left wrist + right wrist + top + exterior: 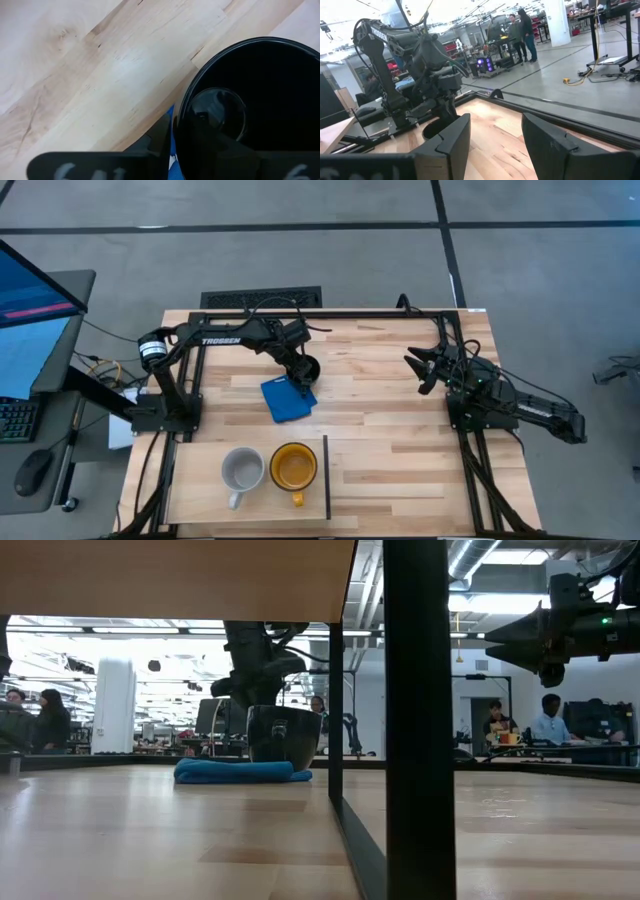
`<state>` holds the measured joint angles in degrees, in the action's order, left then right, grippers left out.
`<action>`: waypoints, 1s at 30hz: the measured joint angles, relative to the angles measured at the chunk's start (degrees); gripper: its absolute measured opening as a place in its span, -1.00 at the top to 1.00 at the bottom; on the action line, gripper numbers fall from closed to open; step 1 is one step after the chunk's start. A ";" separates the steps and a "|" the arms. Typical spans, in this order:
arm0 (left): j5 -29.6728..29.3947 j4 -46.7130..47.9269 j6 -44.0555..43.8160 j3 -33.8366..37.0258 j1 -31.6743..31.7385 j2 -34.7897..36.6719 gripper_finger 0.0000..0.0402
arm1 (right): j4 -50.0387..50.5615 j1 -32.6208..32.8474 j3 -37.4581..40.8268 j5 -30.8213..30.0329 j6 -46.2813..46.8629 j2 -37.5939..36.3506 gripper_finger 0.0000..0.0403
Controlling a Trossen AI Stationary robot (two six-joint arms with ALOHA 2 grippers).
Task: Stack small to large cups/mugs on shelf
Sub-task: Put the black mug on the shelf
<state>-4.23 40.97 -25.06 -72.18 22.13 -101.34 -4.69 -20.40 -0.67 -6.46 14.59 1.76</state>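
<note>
While gripped at its rim by the left tool (303, 370), glossy black mug (250, 107), round, deep, right tool (418, 372) spread.

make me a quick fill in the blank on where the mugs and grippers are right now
1. The black mug rests on the ____ cloth.
2. On the shelf, the grey-white mug stands beside the ____ mug.
3. The left gripper is at the ____ mug.
4. The right gripper hangs with its fingers ____ and empty.

Missing words: blue; yellow; black; open
</note>
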 joint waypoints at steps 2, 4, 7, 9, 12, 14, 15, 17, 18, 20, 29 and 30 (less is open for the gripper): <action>-0.06 0.00 0.92 0.01 0.00 0.00 0.79 | 0.00 0.00 0.00 0.00 0.00 0.00 0.01; -0.07 0.01 1.57 0.01 0.00 0.00 0.81 | 0.00 0.00 0.00 -0.01 0.00 0.01 0.01; -0.04 0.02 1.75 0.02 0.00 0.00 0.85 | 0.00 0.01 0.00 -0.01 0.00 0.00 0.01; 0.06 0.02 2.03 0.01 0.00 0.00 0.87 | 0.00 0.01 0.00 -0.01 0.00 0.00 0.01; 0.10 0.02 2.01 0.02 0.00 0.02 0.90 | 0.00 0.02 0.00 -0.02 0.00 0.02 0.01; 0.16 0.00 2.08 0.02 0.00 0.02 0.90 | 0.00 0.02 0.00 0.00 0.00 0.00 0.01; 0.21 0.02 2.08 0.02 0.00 0.02 0.90 | 0.00 0.01 0.00 -0.01 0.00 0.01 0.01; 0.32 0.02 2.12 0.02 0.00 0.02 0.91 | 0.00 0.02 0.00 -0.02 0.00 0.00 0.01; 0.34 0.01 2.32 0.02 0.00 0.02 0.91 | 0.00 0.00 0.00 0.00 0.00 0.00 0.01; 0.43 0.00 3.01 0.02 0.00 0.02 0.93 | 0.00 0.00 0.00 0.00 0.00 0.00 0.01; 0.57 -0.02 4.26 0.02 0.00 0.02 0.95 | 0.00 0.01 0.00 0.00 0.00 0.00 0.01; 0.56 -0.02 4.29 0.02 0.00 0.02 0.95 | 0.00 0.02 0.00 -0.02 0.00 0.00 0.01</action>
<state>-3.66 40.95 -20.78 -72.16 22.13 -101.32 -4.69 -20.39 -0.67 -6.48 14.59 1.76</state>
